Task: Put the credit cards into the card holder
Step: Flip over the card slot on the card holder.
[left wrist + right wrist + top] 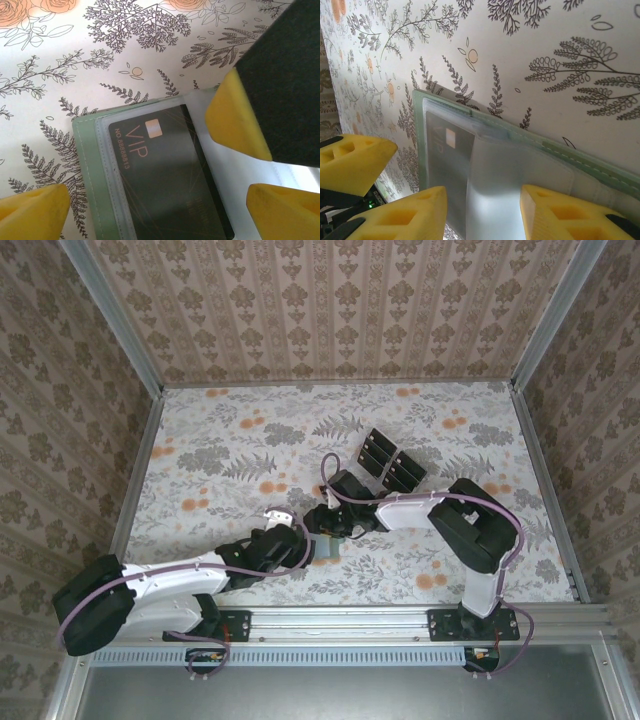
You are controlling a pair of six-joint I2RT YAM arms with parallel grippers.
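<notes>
Two arms: both reach in to the middle of the flowered desk [220, 440] and meet over the card holder [328, 549].
Card holder: lies open and flat on the desk, near its front middle; sage-green rim, clear pockets inside.
VIP card [165, 180]: black, with a gold chip and pale "VIP" lettering. It sits inside a clear pocket at one side of the holder, its edges within the stitched border.
Credit cards [390, 462]: loose black ones lie in two short rows side by side on the desk. They are behind and to the right of the holder, well apart from it and from both claws.
Left claw [157, 212]: fingers spread wide, one yellow tip off each side of the pocketed card, low over the holder and gripping nothing.
Right claw [482, 215]: fingers partly apart, not clamped, with the yellow tips down at the holder's clear leaf [495, 185] beside the card.
Claws together: close side by side. In the left wrist view, one right-claw finger [235, 120] rests on the clear leaf by the card's upper corner.
Surroundings: patterned wallpaper panels [330, 310] wall in the desk on three sides.
</notes>
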